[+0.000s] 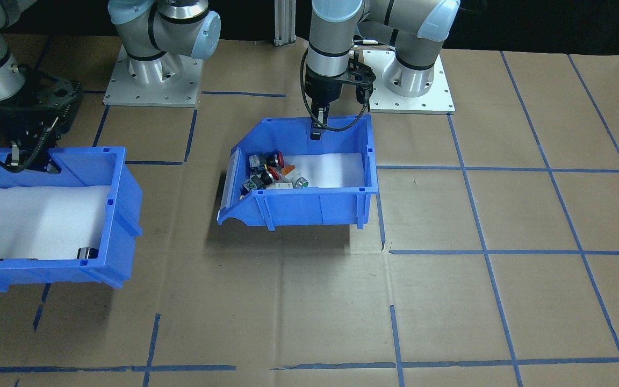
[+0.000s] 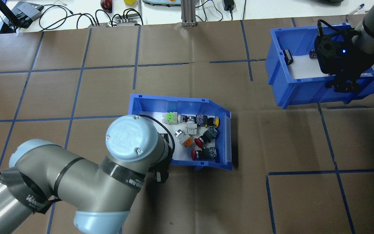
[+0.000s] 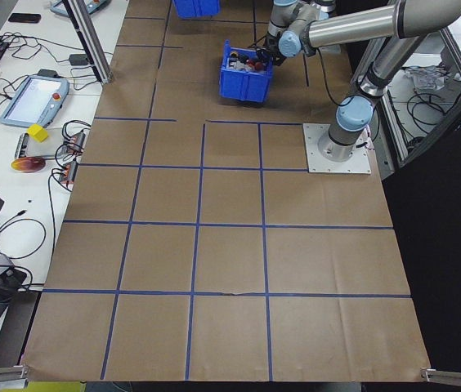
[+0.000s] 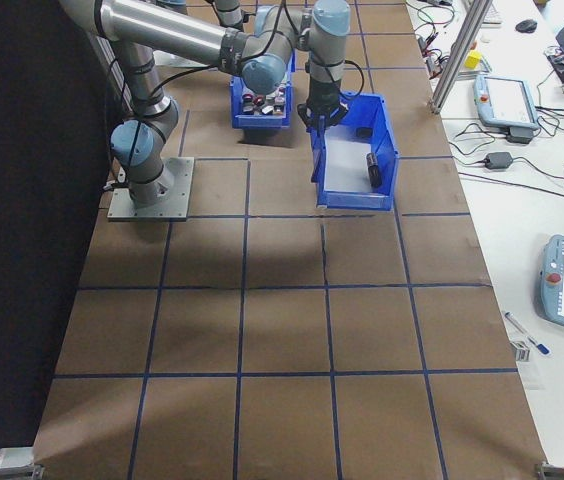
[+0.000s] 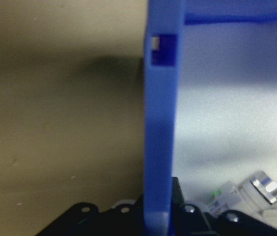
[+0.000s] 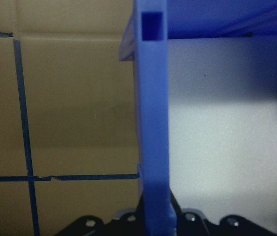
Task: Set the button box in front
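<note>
Cardboard [image 1: 503, 301] with blue tape grid covers table.

Table [image 2: 187, 201]: covered in brown paper, marked into squares with blue tape.
Button box [image 1: 309, 207]: near the middle of the table; whether its base touches the paper cannot be told.
Second blue bin [image 1: 110, 252]: off toward the robot's right side.
Arm base plates [image 1: 151, 88]: two, at the robot's edge.
</note>
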`<state>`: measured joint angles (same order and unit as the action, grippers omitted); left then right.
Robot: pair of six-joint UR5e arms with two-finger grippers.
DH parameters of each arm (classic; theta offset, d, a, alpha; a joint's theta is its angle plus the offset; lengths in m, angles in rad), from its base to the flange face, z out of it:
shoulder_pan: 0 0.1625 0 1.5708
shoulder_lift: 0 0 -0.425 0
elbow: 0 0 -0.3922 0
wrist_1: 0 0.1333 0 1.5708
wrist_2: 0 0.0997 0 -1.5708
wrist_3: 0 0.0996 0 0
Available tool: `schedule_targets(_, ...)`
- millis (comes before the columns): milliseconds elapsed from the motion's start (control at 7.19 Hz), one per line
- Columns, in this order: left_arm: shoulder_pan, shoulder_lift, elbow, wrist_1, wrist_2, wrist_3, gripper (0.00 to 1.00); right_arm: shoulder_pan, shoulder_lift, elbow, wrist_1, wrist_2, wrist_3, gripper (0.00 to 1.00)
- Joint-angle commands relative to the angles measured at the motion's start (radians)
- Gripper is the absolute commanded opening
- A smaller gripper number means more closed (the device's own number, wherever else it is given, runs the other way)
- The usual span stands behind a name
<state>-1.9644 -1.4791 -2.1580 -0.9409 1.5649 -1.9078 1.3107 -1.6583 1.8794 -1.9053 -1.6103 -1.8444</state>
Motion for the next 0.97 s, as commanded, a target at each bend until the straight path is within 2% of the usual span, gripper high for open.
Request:
schedule_targets(0, 0.102, -0.132, 0.164, 0.004, -0.049, 0.075, 0.0, -0.001, -0.08, 0.142, -0.137, 0.006, -0.002, 0.07)
schedule_targets(278, 0.105, -0.353, 0.374, 0.026, -0.111, 0.056, 0.0, -0.005, -0.072, 0.148, -0.141, 0.009, -0.018, 0.07)
schedule_targets(417, 0.105, -0.445, 0.454, 0.027, -0.114, 0.044, 0.0, -0.034, -0.066, 0.15, -0.141, 0.036, -0.021, 0.07)
schedule_targets(557, 0.104, -0.499, 0.516, 0.027, -0.155, 0.038, 0.01, -0.065, -0.055, 0.159, -0.141, 0.068, -0.022, 0.07)
schedule_targets(835, 0.107, -0.52, 0.546, 0.024, -0.164, 0.038, 0.01, -0.07, -0.055, 0.179, -0.143, 0.067, -0.035, 0.08)
